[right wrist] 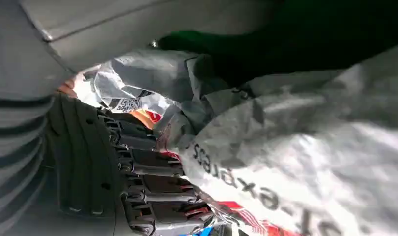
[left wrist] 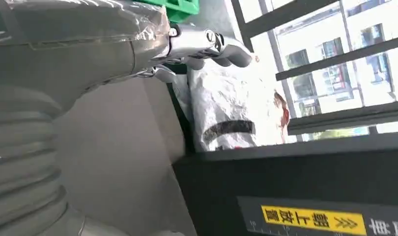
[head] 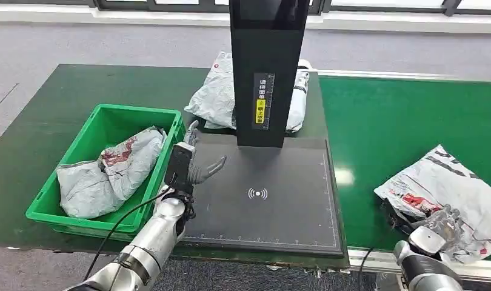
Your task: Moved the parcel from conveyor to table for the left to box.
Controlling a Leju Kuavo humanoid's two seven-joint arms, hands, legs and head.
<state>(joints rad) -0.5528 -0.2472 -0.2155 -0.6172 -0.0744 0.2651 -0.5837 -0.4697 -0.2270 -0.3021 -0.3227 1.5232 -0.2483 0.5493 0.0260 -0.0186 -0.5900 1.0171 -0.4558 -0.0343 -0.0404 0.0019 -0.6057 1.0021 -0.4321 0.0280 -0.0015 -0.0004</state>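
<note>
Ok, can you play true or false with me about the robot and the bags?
1. The right hand is grabbing the crinkly grey plastic parcel on the green conveyor belt. True.
2. The green plastic crate is empty. False: a grey bag lies in it.
3. The left hand holds a parcel. False: its fingers are spread, holding nothing, over the black scanner pad.
4. Another grey parcel lies behind the black scanner post. True.
</note>
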